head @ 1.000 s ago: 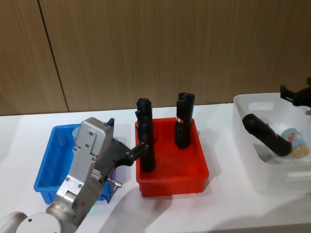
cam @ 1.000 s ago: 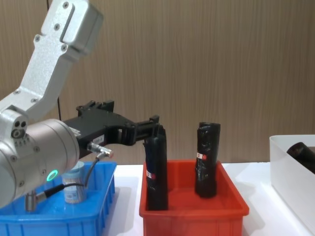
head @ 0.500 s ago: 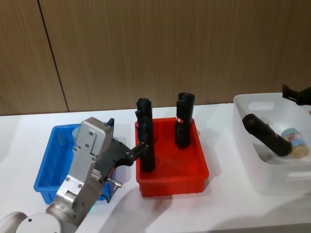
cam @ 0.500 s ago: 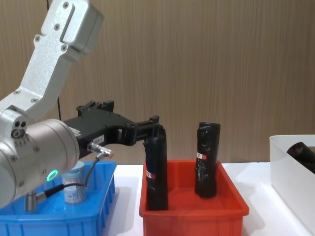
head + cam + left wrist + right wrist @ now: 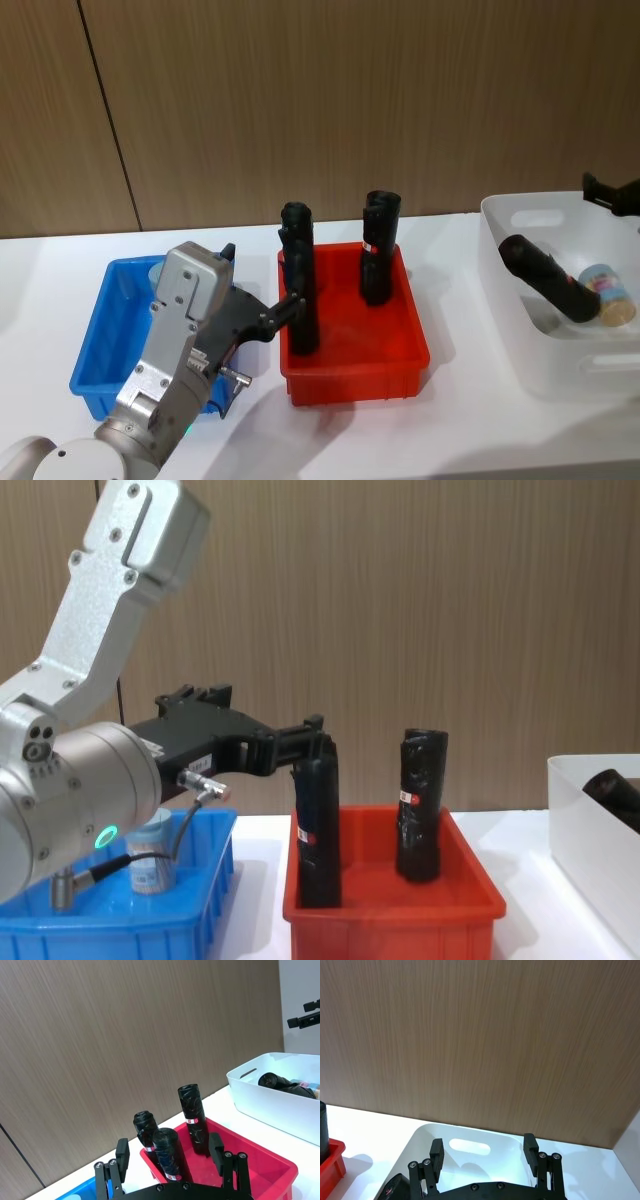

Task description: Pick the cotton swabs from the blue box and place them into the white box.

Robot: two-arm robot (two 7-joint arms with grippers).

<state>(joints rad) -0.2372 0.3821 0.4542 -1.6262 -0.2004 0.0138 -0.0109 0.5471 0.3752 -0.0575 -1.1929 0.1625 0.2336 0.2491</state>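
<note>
While the left claw [image 5: 290, 303] hangs with its fingers spread above the gap between the blue box [image 5: 100, 345] and the red bin [image 5: 352, 352], nothing sits between those fingers. On the white table [image 5: 450, 430] three containers stand in a row from left to right: blue box, red bin, white box [image 5: 560, 375]. From the chest view, the blue box holds one jar of cotton swabs [image 5: 150, 860] standing upright toward its far side, pale lid on top, partly hidden behind the left arm's wrist. The red bin in the middle holds black rolls [image 5: 300, 290] standing on end; the left wrist view shows three of them, two close together on the left side and one farther right. The white box on the right contains a black roll lying tilted [image 5: 545, 277] against its left wall, and just beside that roll's lower end lies a second jar of cotton swabs [image 5: 607, 290] on its side, pale blue lid and pink label showing. The right claw [image 5: 610, 195] hovers over the far edge of the white box, and its wrist view shows its fingers parted, holding nothing.
</note>
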